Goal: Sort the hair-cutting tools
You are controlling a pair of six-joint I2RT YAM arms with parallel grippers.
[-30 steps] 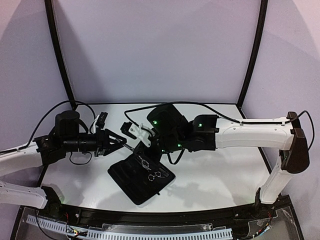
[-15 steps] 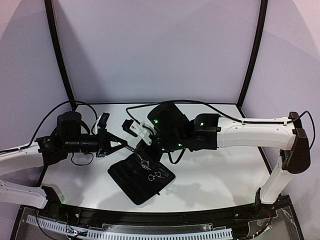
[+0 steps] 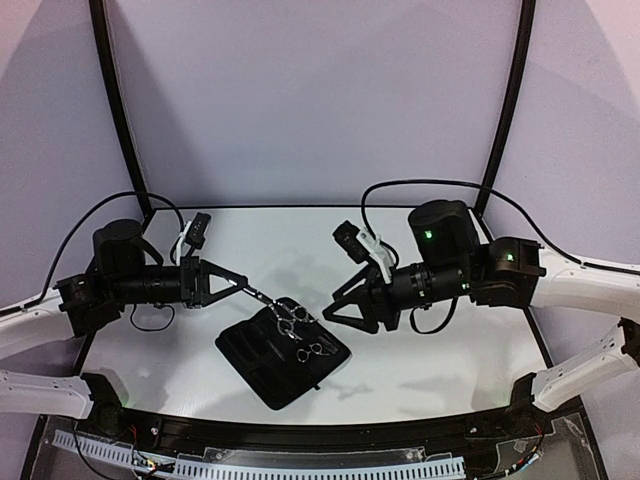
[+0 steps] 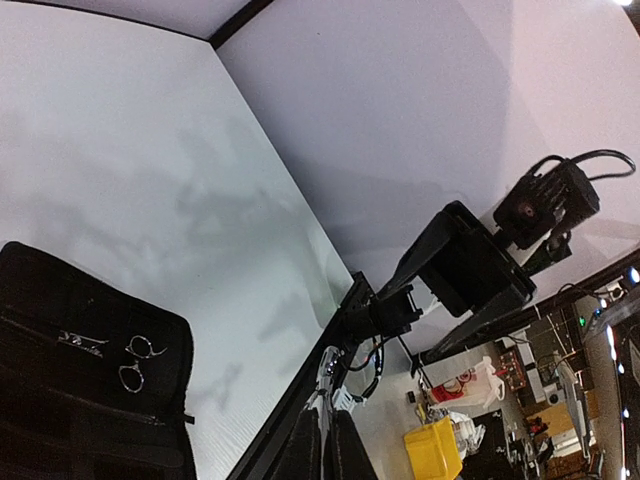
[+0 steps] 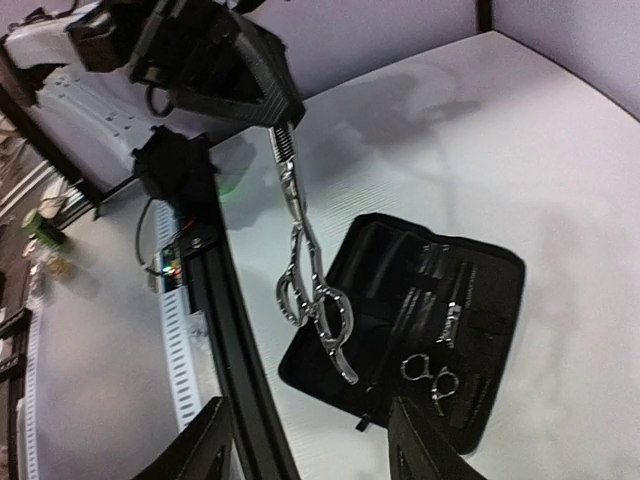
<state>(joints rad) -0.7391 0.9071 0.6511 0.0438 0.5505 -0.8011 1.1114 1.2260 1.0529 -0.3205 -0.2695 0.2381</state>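
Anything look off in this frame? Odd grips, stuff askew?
Yes: the left pincer is shut on silver scissors by the blade tip, so the ring handles dangle low over the black zip case, a thin, off-balance hold. The case lies skewed to the table edges. The second scissors rest on it normally.

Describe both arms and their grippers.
The left arm and right arm have white shells, black joints and a looping black cable each. Green lights dot the right one. The left gripper and right gripper are black, with tapering fingers and a camera on a white bracket.
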